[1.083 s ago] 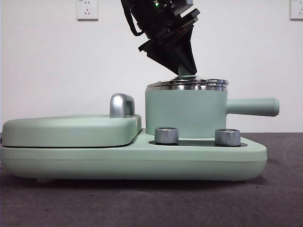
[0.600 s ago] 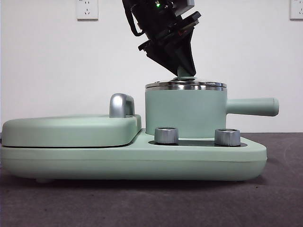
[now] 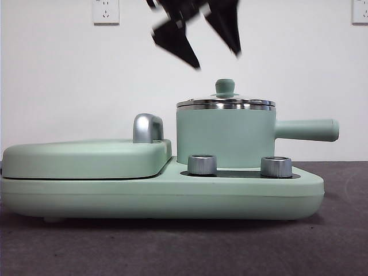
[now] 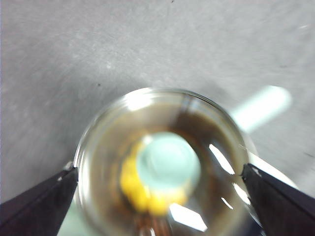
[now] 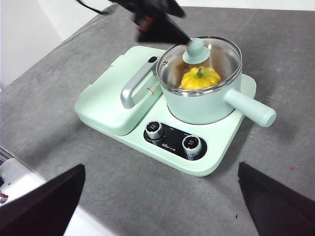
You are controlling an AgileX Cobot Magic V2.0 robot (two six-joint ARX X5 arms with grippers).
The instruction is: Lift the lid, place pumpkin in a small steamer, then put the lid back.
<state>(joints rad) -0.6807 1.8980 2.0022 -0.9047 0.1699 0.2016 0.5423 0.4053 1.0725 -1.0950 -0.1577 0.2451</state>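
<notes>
Left hand [image 3: 215,54] now wide, clear above lid [image 3: 226,102]; right hand [image 5: 160,196] wide, well apart

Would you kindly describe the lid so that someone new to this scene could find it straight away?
Start at the wide mint-green cooker base on the grey table. On its round hob stands the small steamer with a long side handle, and the lid sits on its rim. It is a clear glass disc with a steel rim and small mint-green knob, unlike the flat opaque griddle cover beside it.
</notes>
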